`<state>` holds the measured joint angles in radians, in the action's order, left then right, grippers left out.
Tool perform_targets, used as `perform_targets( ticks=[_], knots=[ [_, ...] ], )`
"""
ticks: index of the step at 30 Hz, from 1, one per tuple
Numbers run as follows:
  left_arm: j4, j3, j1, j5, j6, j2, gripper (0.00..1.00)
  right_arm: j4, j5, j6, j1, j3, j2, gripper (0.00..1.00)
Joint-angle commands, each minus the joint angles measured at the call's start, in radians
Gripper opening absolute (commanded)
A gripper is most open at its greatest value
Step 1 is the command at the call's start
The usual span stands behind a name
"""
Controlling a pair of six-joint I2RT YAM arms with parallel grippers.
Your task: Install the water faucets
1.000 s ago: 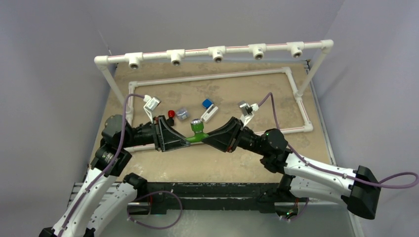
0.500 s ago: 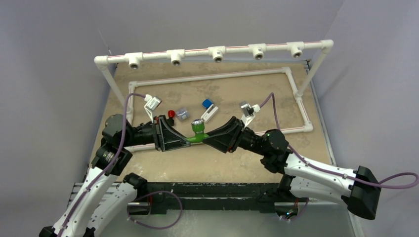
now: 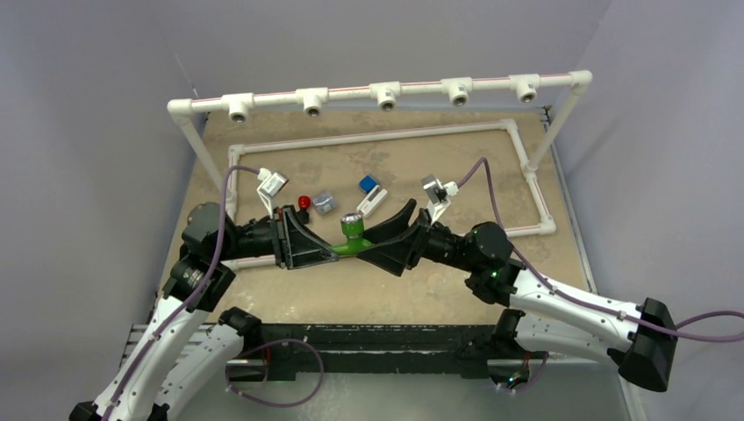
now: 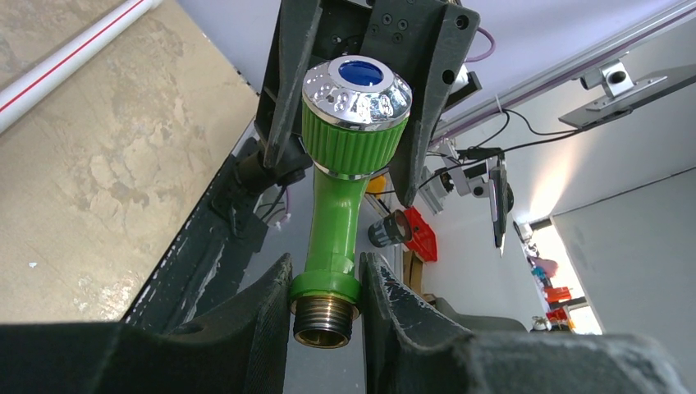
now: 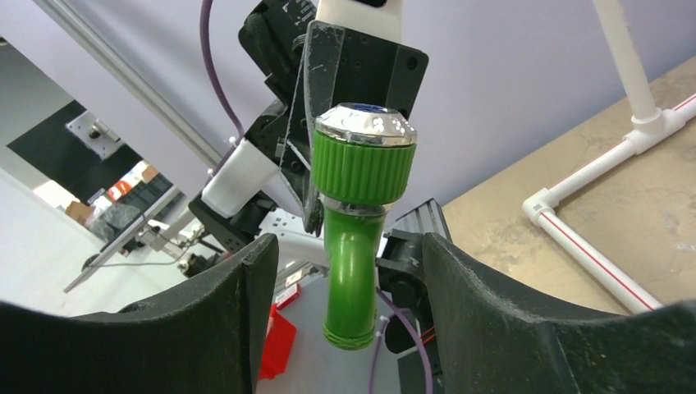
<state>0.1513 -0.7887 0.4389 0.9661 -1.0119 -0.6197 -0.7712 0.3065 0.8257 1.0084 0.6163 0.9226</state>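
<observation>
So the left fingers [image 4: 263, 328] are clamped on the threaded end of the green faucet [image 3: 351, 235], holding it up over the worktop [image 3: 421, 167]. The right fingers [image 5: 238, 312] sit spread wide either side of it, not touching. The blue-handled faucet [image 3: 368, 195] and red-knob faucet [image 3: 304, 203] lie just behind, with the pipe frame [image 3: 386, 95] further back.

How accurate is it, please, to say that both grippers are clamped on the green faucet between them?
Only the left gripper is clamped on the green faucet between them; the right gripper stands open, clear of it, as the right wrist view shows.
</observation>
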Motion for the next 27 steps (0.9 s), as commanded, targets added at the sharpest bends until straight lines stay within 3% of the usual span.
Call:
perform_targets(
  ticks=[1,19,21,24,27],
  knots=[
    [-0.020,-0.005,-0.001,-0.005,0.002,-0.003,0.00,0.041,0.073,-0.033,-0.001,0.074,0.004,0.65],
    [-0.037,-0.006,-0.001,0.010,-0.001,-0.013,0.00,0.134,0.079,-0.065,-0.001,0.115,-0.009,0.42],
    [-0.038,-0.006,0.000,0.008,-0.001,-0.014,0.00,0.134,0.080,-0.065,-0.001,0.116,-0.008,0.32],
    [-0.038,-0.007,-0.001,0.008,0.000,-0.015,0.00,0.140,0.074,-0.068,-0.001,0.112,-0.010,0.00],
    [-0.039,-0.007,-0.002,0.010,0.001,-0.020,0.00,0.140,0.049,-0.061,-0.001,0.101,-0.025,0.00]
  ],
)
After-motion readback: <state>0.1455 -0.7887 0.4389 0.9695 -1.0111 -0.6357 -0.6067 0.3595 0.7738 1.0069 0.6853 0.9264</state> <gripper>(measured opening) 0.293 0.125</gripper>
